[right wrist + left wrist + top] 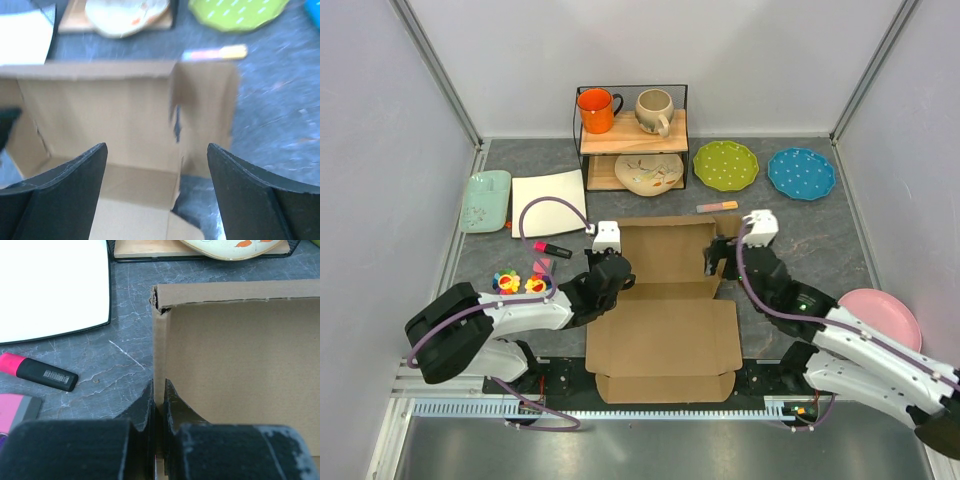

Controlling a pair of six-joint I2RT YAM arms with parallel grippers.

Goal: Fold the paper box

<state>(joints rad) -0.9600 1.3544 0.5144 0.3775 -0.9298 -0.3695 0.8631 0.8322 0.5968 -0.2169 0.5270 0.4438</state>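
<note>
The paper box (665, 300), brown corrugated cardboard, lies mid-table. Its far half has raised walls, and its flat lid panel (665, 345) reaches toward the arm bases. My left gripper (619, 270) is at the box's left side. In the left wrist view the gripper (159, 390) is shut on the thin left wall (159, 350), one finger on each face. My right gripper (717, 262) hovers at the box's right side. In the right wrist view the gripper (156, 152) is open wide and holds nothing. The right side flap (205, 110) leans outward ahead of it.
A wire shelf (632, 140) behind the box holds an orange mug, a beige mug and a patterned plate. A white square plate (548, 202), a mint tray (485, 200), a pink marker (552, 248) and small toys (520, 283) lie left. Green (725, 165), blue (801, 173) and pink (882, 315) plates lie right.
</note>
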